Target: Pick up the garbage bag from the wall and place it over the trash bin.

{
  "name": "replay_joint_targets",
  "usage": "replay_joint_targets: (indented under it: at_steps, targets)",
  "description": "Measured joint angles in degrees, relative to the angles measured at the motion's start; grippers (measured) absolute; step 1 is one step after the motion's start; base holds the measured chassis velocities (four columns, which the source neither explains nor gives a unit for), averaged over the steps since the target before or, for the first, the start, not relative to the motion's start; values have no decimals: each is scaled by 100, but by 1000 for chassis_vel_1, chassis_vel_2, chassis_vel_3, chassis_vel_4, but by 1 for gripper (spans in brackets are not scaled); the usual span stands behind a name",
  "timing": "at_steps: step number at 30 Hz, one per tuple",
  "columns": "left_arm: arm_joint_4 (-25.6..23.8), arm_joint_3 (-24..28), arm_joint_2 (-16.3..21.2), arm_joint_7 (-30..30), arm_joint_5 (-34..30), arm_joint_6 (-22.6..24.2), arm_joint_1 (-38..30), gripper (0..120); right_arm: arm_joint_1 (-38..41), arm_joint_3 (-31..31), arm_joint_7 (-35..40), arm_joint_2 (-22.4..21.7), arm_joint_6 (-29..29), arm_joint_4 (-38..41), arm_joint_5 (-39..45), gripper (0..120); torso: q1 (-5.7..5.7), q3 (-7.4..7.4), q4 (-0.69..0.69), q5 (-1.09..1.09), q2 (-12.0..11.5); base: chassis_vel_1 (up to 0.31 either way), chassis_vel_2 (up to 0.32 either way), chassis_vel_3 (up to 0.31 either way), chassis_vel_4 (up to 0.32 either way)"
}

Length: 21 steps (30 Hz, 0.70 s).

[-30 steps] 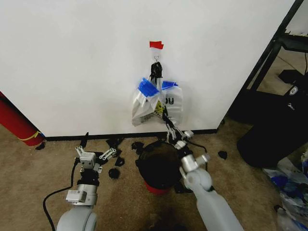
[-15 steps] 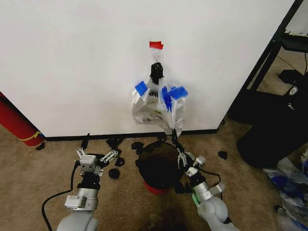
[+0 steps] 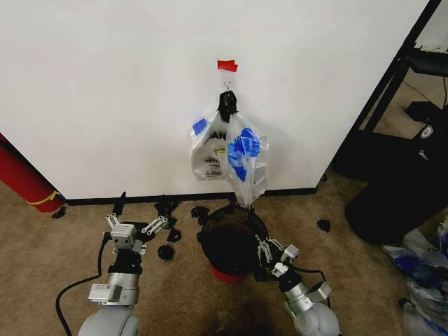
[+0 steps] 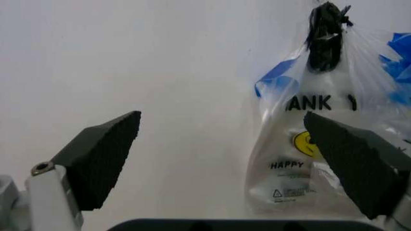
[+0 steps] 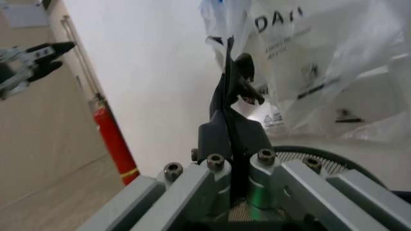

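Note:
The garbage bag (image 3: 222,150) hangs on the white wall (image 3: 105,91) from a small hook under a red tape piece (image 3: 227,65), bunched at the top by knotted black plastic (image 3: 227,105). One blue-taped side (image 3: 243,157) is stretched down to a point above the trash bin (image 3: 225,274), which is red outside and black inside. My right gripper (image 3: 250,210) is shut at that point; in the right wrist view its thin fingers (image 5: 231,62) are pinching a black strip tied to the bag (image 5: 334,72). Left of the bin, my left gripper (image 3: 136,222) stands open, and its wrist view shows the bag (image 4: 308,139) beyond it.
A long red cylinder (image 3: 24,178) with a yellow band leans at the left wall. Black scraps (image 3: 168,248) lie on the carpet around the bin. A black rack (image 3: 395,84), a black object (image 3: 392,203) and loose plastic (image 3: 427,269) crowd the right side.
My right arm has drawn back and down toward me. The bag's right side has stretched downward with it and its blue patches have shifted. The left gripper has hardly moved.

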Motion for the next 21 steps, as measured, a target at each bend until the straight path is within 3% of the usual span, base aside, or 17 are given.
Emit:
replay_joint_targets:
  at_steps: [21]
  targets:
    - [-128, -15, -50, -12, 4, -61, 98, 100, -404, 415, -1188, -161, 39, -252, -52, 0, 0, 0, 0, 0, 0, 0, 0, 0, 0]
